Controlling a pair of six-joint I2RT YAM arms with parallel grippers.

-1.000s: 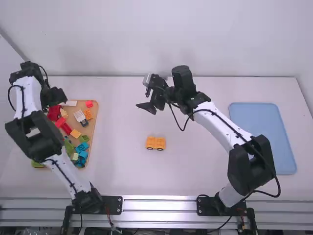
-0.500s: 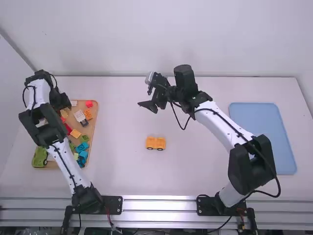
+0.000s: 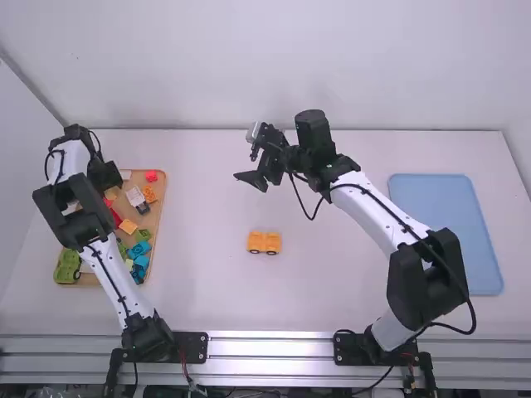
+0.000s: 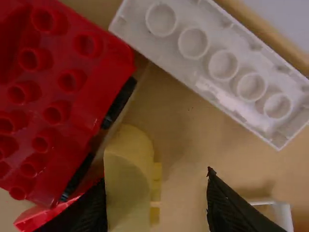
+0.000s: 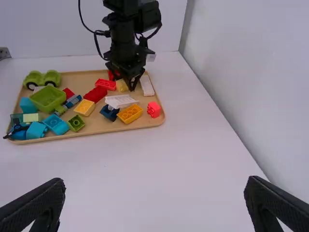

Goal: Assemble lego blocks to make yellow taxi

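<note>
White surface (image 3: 199, 290); wooden tray (image 5: 99, 126) of bricks at its left. Yellow-orange wheeled taxi base (image 3: 265, 242): sits mid-surface, presumably for building room. Left hand (image 4: 155, 186): open, fingers spread about a rounded yellow brick (image 4: 128, 179), likely for picking. Right hand (image 5: 155, 182): open, empty, raised, probably to leave access.

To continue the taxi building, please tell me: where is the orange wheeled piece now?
In the high view, the orange wheeled piece stands on the table near the middle, between the wooden tray at left and the blue tray at right.
</note>
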